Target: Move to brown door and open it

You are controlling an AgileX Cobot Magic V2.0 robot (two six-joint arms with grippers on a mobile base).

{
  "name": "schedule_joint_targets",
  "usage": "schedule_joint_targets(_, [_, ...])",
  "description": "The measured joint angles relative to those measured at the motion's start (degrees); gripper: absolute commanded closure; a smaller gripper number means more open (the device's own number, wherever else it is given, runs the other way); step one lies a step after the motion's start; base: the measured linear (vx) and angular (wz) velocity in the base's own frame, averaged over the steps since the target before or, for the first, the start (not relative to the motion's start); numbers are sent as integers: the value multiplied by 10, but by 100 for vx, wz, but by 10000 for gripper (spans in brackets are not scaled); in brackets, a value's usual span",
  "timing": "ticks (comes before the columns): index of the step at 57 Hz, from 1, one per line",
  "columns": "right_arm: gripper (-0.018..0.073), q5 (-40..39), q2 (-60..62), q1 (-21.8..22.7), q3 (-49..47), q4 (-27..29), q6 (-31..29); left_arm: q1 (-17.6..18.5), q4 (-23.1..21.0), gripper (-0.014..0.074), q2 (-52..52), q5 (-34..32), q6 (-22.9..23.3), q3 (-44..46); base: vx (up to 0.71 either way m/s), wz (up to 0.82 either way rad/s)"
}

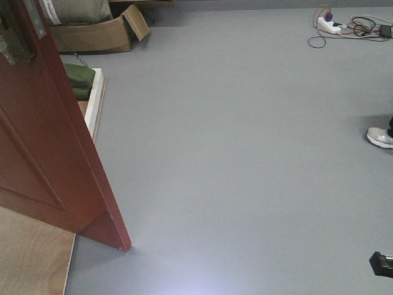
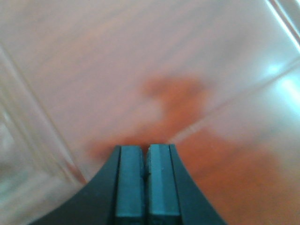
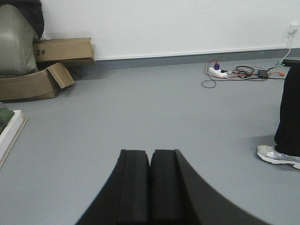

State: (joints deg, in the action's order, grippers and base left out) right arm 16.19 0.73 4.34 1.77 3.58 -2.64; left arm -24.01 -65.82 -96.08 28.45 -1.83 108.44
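Note:
The brown door (image 1: pixel 43 153) fills the left of the front view. It is glossy reddish-brown with panel moulding, it stands swung out over the grey floor, and its lower corner is at the bottom left. A metal plate (image 1: pixel 35 18) shows on its edge near the top. In the left wrist view my left gripper (image 2: pixel 145 147) is shut with nothing between its pads. It sits very close to the blurred door surface (image 2: pixel 197 70). My right gripper (image 3: pixel 150 152) is also shut and empty, pointing over open grey floor away from the door.
Cardboard boxes (image 3: pixel 42 75) and a grey sack (image 3: pixel 16 42) stand by the far wall. A green bag (image 1: pixel 80 80) lies on a white board (image 1: pixel 95 101) behind the door. A power strip with cables (image 1: pixel 334 26) lies at the far right. A person's shoe (image 3: pixel 276 155) is at the right. A pale plywood panel (image 1: pixel 31 258) covers the floor under the door.

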Motion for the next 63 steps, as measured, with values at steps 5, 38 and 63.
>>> schedule_joint_targets(5, [559,0,0,0,0,0,0,0,0,600,0,0,0,0,13,1])
schedule_joint_targets(38, [559,0,0,0,0,0,0,0,0,600,1,3,0,0,15,2])
schedule_joint_targets(63, [559,0,0,0,0,0,0,0,0,600,0,4,0,0,18,3])
